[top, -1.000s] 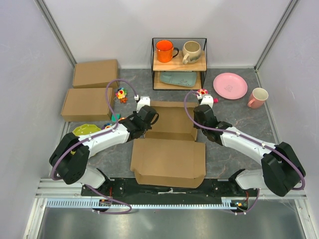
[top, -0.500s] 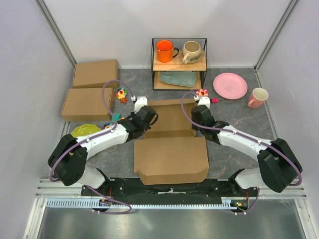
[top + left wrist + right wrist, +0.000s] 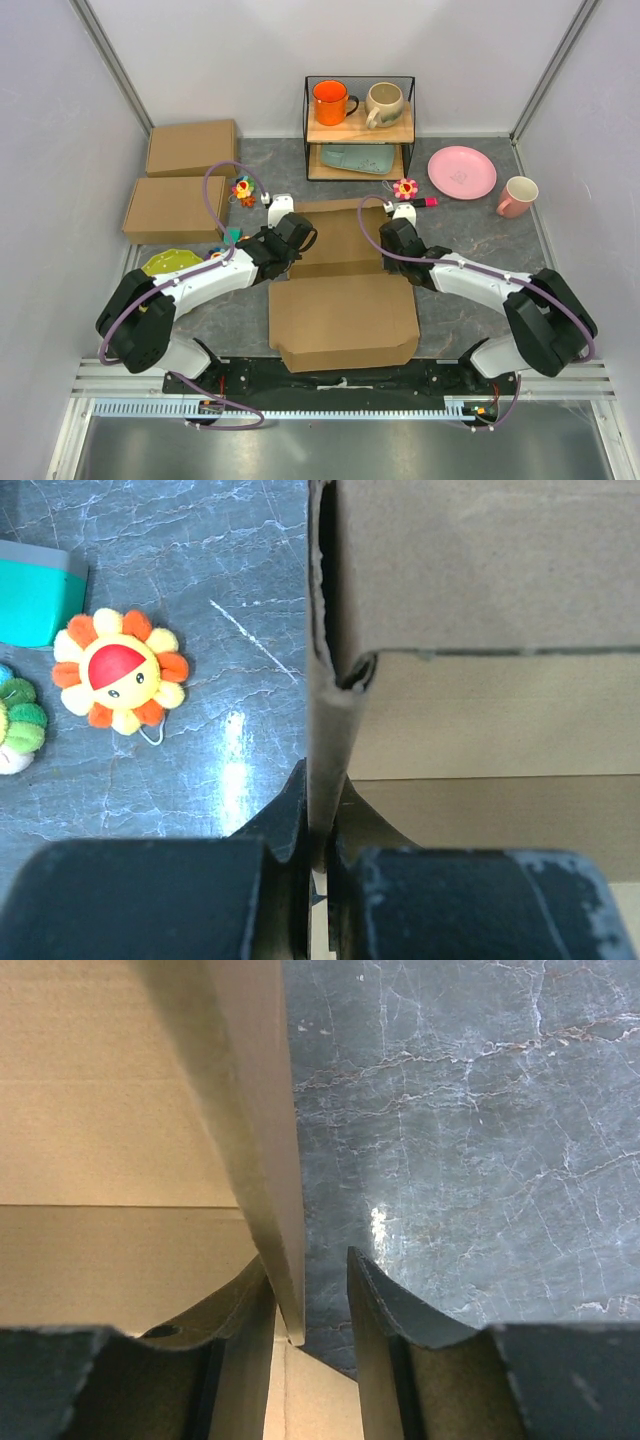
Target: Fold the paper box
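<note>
The paper box (image 3: 345,300) lies in the middle of the table as a brown cardboard sheet, its near panel toward the arm bases and its far panel (image 3: 340,235) between the two wrists. My left gripper (image 3: 288,238) is at the box's left side. The left wrist view shows it (image 3: 322,800) shut on the upright left wall (image 3: 325,710). At the right side, my right gripper (image 3: 392,238) straddles the raised right wall (image 3: 262,1110). There the gripper (image 3: 310,1285) is open: the wall leans on the left finger, with a gap to the right finger (image 3: 375,1300).
Two other brown boxes (image 3: 190,147) (image 3: 175,208) lie at the back left. A wire shelf (image 3: 360,130) with mugs stands at the back, with a pink plate (image 3: 462,172) and pink mug (image 3: 517,196) to its right. Flower toys (image 3: 243,188) (image 3: 405,188) and a green bowl (image 3: 172,262) lie close by.
My right gripper has moved down onto the box's right wall. The near panel has shifted slightly right. The left gripper has kept its grip.
</note>
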Robot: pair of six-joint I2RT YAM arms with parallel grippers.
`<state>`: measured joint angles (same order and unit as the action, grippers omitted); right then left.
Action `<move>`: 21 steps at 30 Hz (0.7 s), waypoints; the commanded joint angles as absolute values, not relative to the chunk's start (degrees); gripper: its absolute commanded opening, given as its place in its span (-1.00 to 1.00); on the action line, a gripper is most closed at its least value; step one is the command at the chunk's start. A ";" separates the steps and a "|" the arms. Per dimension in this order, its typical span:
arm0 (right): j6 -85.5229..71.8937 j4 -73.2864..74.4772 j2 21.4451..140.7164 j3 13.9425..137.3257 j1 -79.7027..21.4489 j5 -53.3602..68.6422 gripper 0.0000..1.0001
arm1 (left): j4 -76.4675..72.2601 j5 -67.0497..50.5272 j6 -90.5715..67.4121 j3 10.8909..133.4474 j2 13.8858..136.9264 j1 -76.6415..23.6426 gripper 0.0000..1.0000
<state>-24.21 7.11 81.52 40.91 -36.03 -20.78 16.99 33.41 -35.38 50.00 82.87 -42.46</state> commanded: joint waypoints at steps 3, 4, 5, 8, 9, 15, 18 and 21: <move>-24.43 4.05 85.86 46.22 -36.39 -23.55 -0.19 | 16.17 35.51 -36.30 51.68 82.53 -42.36 -0.97; -24.17 3.87 86.30 46.67 -36.39 -23.55 -0.19 | 16.17 35.51 -36.12 51.59 82.70 -42.28 -0.97; -24.17 3.78 86.92 47.02 -36.39 -23.73 -0.20 | 16.08 35.42 -36.04 51.68 82.71 -42.36 -0.96; -23.82 2.91 87.89 47.99 -36.39 -24.34 -0.21 | 16.17 35.24 -35.68 51.59 82.88 -42.45 -0.96; -23.73 2.81 88.06 48.51 -36.39 -24.69 -0.21 | 16.17 35.24 -35.60 51.42 82.88 -42.45 -0.97; -22.68 2.99 91.13 51.50 -36.21 -25.31 -0.57 | 15.82 35.42 -34.98 50.98 82.79 -42.45 -0.96; -22.41 4.39 92.63 51.77 -36.21 -28.38 -1.00 | 15.73 35.77 -34.89 50.98 82.53 -42.54 -0.96; -22.06 5.45 92.46 50.54 -37.87 -36.62 -1.00 | 15.47 36.03 -35.33 50.71 81.92 -42.63 -0.97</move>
